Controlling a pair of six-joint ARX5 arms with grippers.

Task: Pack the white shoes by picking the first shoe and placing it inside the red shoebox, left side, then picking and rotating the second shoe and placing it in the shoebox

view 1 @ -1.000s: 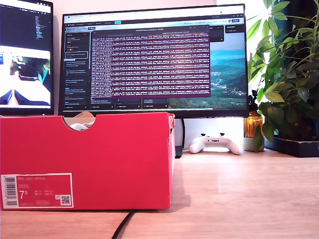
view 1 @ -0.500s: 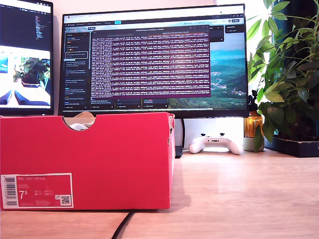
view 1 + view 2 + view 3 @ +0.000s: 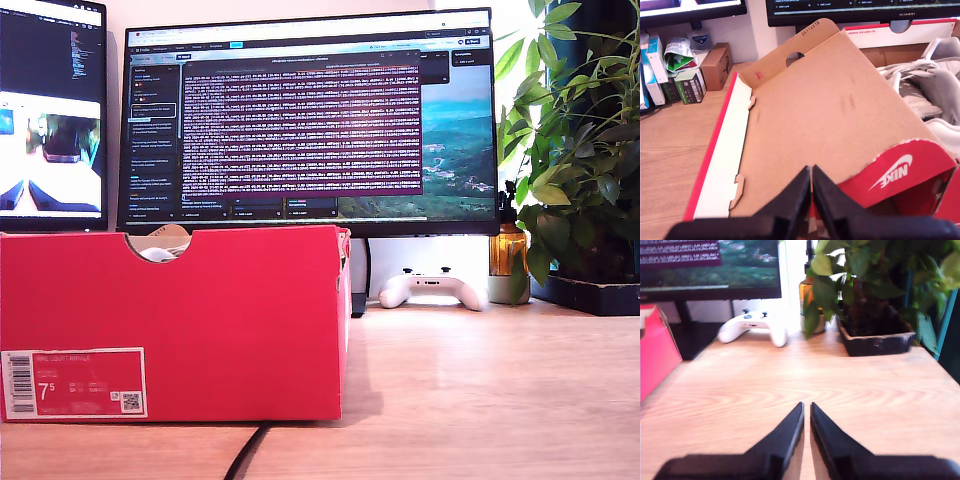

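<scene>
my first gripper [image 3: 811, 186]: jaws together, empty | just ahead: red shoebox [image 3: 900, 170] lid flap | beyond: white shoes [image 3: 935, 87] inside, both apparently packed | my second gripper [image 3: 806, 421]: nearly closed, empty, game controller [image 3: 754, 327] far ahead | step: probably retreat, clear the flap

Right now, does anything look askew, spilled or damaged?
Nothing looks spilled or damaged. The white shoes lie inside the red shoebox, whose lid hangs open. The desk beside it looks tidy.
</scene>
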